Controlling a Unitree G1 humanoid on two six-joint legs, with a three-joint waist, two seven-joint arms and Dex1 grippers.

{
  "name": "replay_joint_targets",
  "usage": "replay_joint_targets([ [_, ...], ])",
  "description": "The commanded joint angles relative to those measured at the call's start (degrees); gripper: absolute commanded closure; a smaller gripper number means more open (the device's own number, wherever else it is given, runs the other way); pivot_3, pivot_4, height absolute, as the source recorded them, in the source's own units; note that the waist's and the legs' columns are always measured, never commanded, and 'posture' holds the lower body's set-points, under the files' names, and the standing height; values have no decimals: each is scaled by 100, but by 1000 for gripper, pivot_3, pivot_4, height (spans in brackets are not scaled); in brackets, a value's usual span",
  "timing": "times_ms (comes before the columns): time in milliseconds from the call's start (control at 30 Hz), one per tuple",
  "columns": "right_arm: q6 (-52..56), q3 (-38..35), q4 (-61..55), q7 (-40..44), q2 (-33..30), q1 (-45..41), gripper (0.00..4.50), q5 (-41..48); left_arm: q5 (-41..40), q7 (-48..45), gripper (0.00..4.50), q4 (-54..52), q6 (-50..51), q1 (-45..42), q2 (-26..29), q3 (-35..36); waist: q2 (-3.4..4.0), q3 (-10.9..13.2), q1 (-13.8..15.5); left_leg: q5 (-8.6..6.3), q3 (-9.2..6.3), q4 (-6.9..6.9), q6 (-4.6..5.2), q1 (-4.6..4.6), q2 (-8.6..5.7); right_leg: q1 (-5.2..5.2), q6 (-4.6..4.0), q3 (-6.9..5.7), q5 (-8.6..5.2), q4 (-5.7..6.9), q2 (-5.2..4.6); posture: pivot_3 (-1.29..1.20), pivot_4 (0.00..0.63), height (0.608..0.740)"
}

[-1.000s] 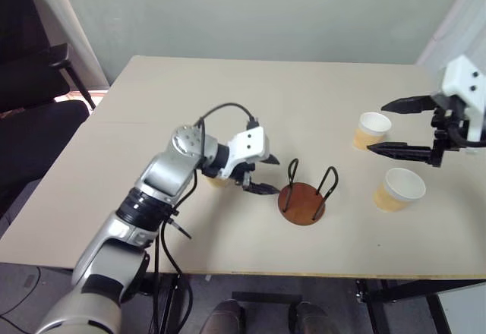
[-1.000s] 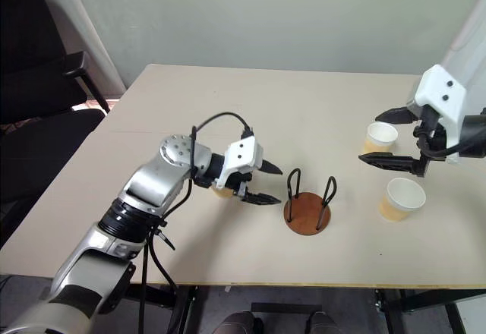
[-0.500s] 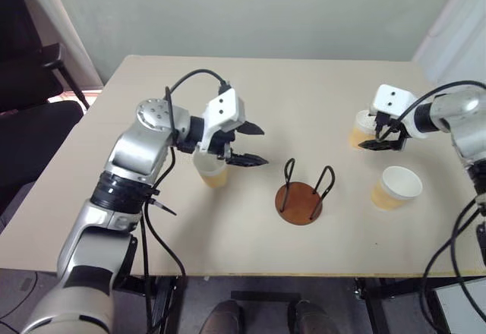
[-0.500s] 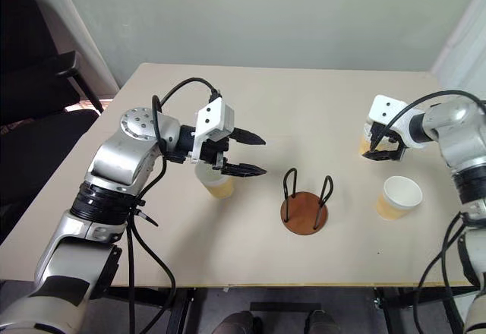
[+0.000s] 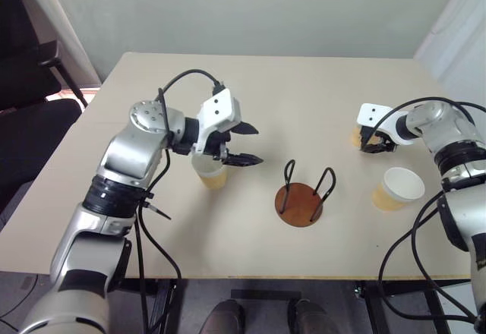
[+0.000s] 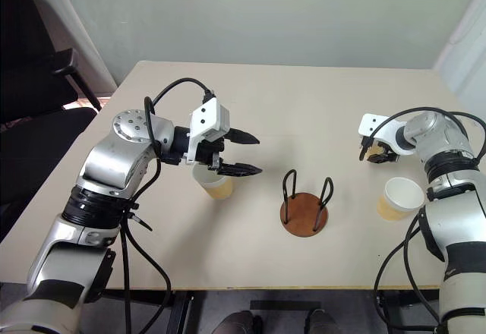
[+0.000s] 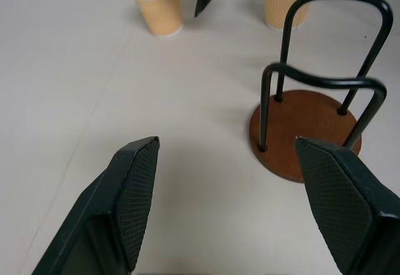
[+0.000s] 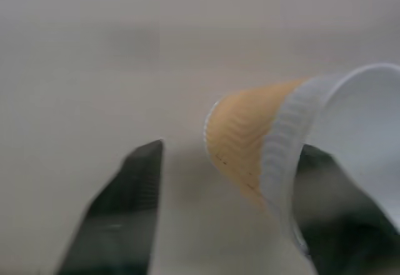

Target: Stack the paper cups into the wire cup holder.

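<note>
Cups: my right gripper (image 6: pixel 377 154) straddles the far cup (image 8: pixel 262 144) right of the holder (image 5: pixel 299 203), jaws not visibly clamped; squeeze gently. My left gripper (image 7: pixel 231 206) stands open, empty.

On the table (image 5: pixel 304 91), the wire cup holder (image 5: pixel 299 203) stands ahead of me. One paper cup (image 5: pixel 212 174) sits to its left under my left claw (image 5: pixel 249 145), two cups to its right: near cup (image 5: pixel 396 188), far cup (image 5: pixel 355 137) at my right claw (image 5: pixel 372 146).
</note>
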Motion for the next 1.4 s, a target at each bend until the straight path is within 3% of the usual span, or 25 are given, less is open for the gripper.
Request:
replay_joint_targets([
  [33, -134, -149, 10, -35, -39, -187, 2985, -61, -91, 59, 781, -259, 9, 0, 64, 176, 0, 0, 0, 0, 0, 0, 0, 0, 0, 0, 0, 0, 0, 0, 0, 0, 150, 740],
  [167, -162, -203, -44, 0, -69, -141, 4463, -44, -68, 68, 781, -243, -16, -7, 45, 141, 0, 0, 0, 0, -1, 0, -1, 0, 0, 0, -1, 0, 0, 1, 0, 0, 150, 740],
  [267, -209, -336, -413, 338, -210, -94, 4490, 114, -90, 44, 781, -237, -8, -35, 40, 125, 0, 0, 0, 1, 0, 1, -3, 0, 1, 0, -2, 0, 0, 1, 0, 0, 150, 740],
  [367, 3, -612, -1547, 1259, -526, 83, 4490, 523, -164, -58, 781, -294, 46, -20, 92, 134, 2, 1, 4, 2, 0, 0, -4, -1, 0, 0, -3, 0, 0, 3, 0, 0, 150, 740],
  [533, 1826, -1193, -5094, 3040, -1255, 529, 4490, 1731, -354, -303, 781, -444, 140, 15, 209, 150, 3, 2, -6, -5, 1, -2, -14, -10, 2, -1, -16, -5, -9, -3, 7, 0, 150, 740],
  [633, 3185, -1106, -7073, 3378, -1834, 294, 4490, 2928, -557, -464, 781, -521, 220, 15, 256, 203, 3, 2, -9, -6, 2, -3, -19, -8, 9, -1, -20, -5, -14, -5, 12, 0, 150, 740],
  [733, 3937, -925, -8102, 3393, -2183, 129, 4490, 3707, -691, -511, 781, -482, 278, -49, 264, 248, 1, 3, -6, -5, -6, -1, -24, -7, 9, 2, -24, -5, -21, -10, 14, 0, 150, 740],
  [933, 4153, -578, -8857, 3393, -2383, 365, 4490, 4044, -636, -496, 781, -326, 189, -156, 236, 153, -5, 5, -11, 12, -13, 14, -13, 20, 7, 31, -48, -3, -23, -27, 11, 0, 150, 740],
  [1400, 3306, -12, -8810, 3377, -1785, 967, 4490, 3129, -581, -399, 781, -336, 92, -56, 240, 143, -5, 5, -33, 33, -13, 4, -7, 35, 9, 24, -51, -6, -16, 10, 8, 0, 150, 740],
])
